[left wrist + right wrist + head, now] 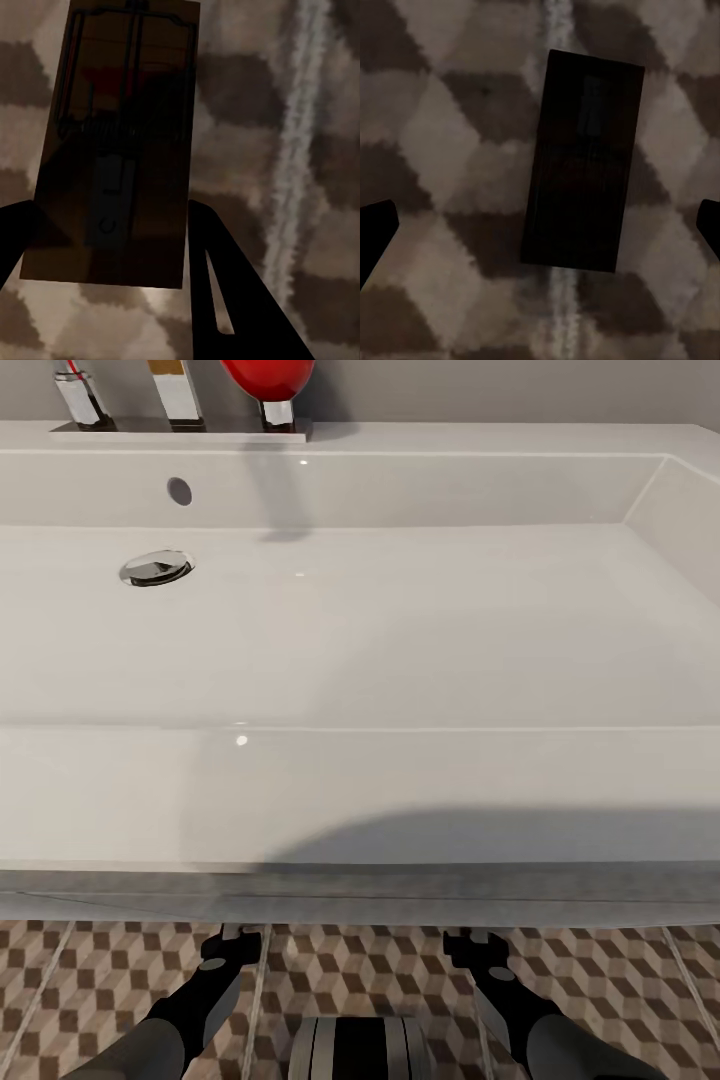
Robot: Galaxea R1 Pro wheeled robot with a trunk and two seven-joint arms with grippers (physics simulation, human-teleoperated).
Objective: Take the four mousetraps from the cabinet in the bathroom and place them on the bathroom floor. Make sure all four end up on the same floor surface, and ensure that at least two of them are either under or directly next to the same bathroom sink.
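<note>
in the head view a wide white basin (360, 630) with a chrome drain (156, 568) takes up most of the picture, and below its front edge both arms reach down under it toward the bathroom floor (90, 980), the left hand (231, 943) and the right hand (470, 943) each tucked just beneath the sink's underside, so their fingers cannot be read from here. in the left wrist view a mousetrap (116, 142) sits between the two dark fingers (217, 285), its wire and red spot dimly visible in the shadow; the fingers flank the near end of the board on either side and seem to touch its edges, so the left hand looks clamped on the trap, with the cube-pattern tiles and a pale grout line beyond it. whether the trap already rests on the floor i cannot tell. in the right wrist view a second mousetrap (583, 161) lies flat on the tiles across a grout line, straight ahead of the right hand, whose fingertips (376, 232) stand wide apart at either edge and clear of the board: that hand is spread and holds nothing. the risk from here, as i judge it, is releasing the left trap from too high or tilted, so it flips or skids away from the sink, or lifting either arm too steeply and knocking the basin's underside.
</note>
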